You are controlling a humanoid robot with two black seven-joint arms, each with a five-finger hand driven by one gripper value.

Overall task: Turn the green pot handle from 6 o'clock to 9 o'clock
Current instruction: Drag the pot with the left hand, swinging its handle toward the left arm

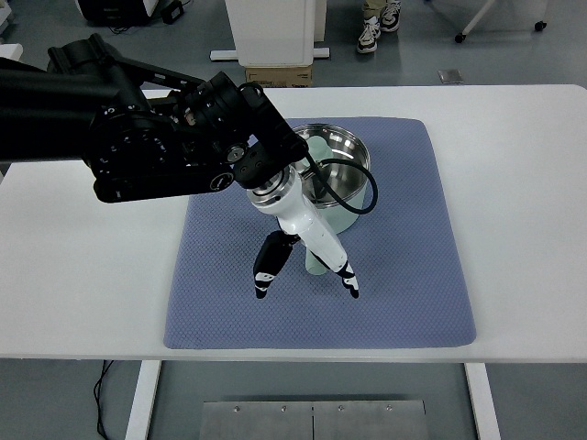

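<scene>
My left arm (pixel 138 137) reaches in over the white table (pixel 83 266) and crosses onto the blue mat (pixel 413 275), which I take to be there so the pot does not skid when I push on it. Starting at my leftmost finger (pixel 266 270): it hangs down with its dark tip pointing at the mat, touching nothing that I can make out. Just right of it lies the pale green handle (pixel 316 266), pointing toward the near edge of the mat, so it sits at about six o'clock and the turn is not yet made. On the handle's far side my other long finger (pixel 344 270) runs down beside it, its tip close to or against the handle's right flank; I cannot tell whether there is real contact. So my left hand (pixel 307 280) is spread, straddling the handle rather than clamped on it, and it grips nothing.

That straddle suits the job, I think: to bring the handle round to nine o'clock the push has to come from its right side, sweeping it toward my leftmost finger, and the right-hand finger is the one placed to do that. Up beyond my wrist stands the green pot (pixel 353 197) itself, its top covered by a clear lid with a green knob, with my black cable looping over its rim. My right hand does not show.

The risk I judge is the finger slipping off the handle's smooth, rounded side.
</scene>
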